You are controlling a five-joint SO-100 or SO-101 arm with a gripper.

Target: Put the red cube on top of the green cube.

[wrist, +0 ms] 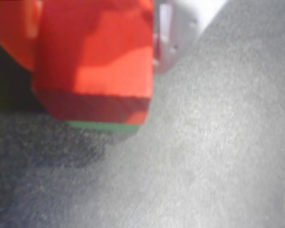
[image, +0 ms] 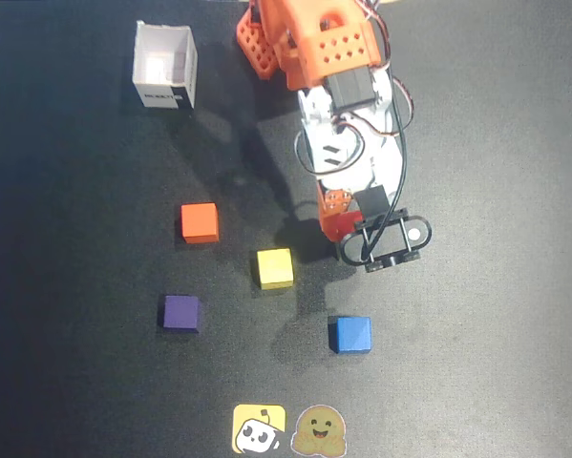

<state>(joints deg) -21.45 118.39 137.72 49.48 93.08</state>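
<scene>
in the wrist view the red cube (wrist: 97, 61) fills the upper left of the frame, held between the gripper (wrist: 92, 52)'s orange finger (wrist: 14, 28) at the far upper left and a pale finger (wrist: 173, 38) just right of the cube (both look pressed against its sides, though the picture is blurred). a thin strip of the green cube (wrist: 102, 126) shows directly under the red cube's lower edge, so the red one sits on or just above it; i cannot tell whether they touch. in the overhead view the arm (image: 348, 105) reaches down from the top centre, and its wrist end (image: 362, 224) covers both cubes right of centre. on the dark mat (image: 75, 382), an orange-red cube (image: 200, 222) lies left of centre, a yellow cube (image: 274, 268) at centre, a purple cube (image: 180, 312) lower left, and a blue cube (image: 349, 334) lower right of centre, all apart. a white open box (image: 165, 67) stands at upper left, and two stickers (image: 290, 429) sit at the bottom edge.
</scene>
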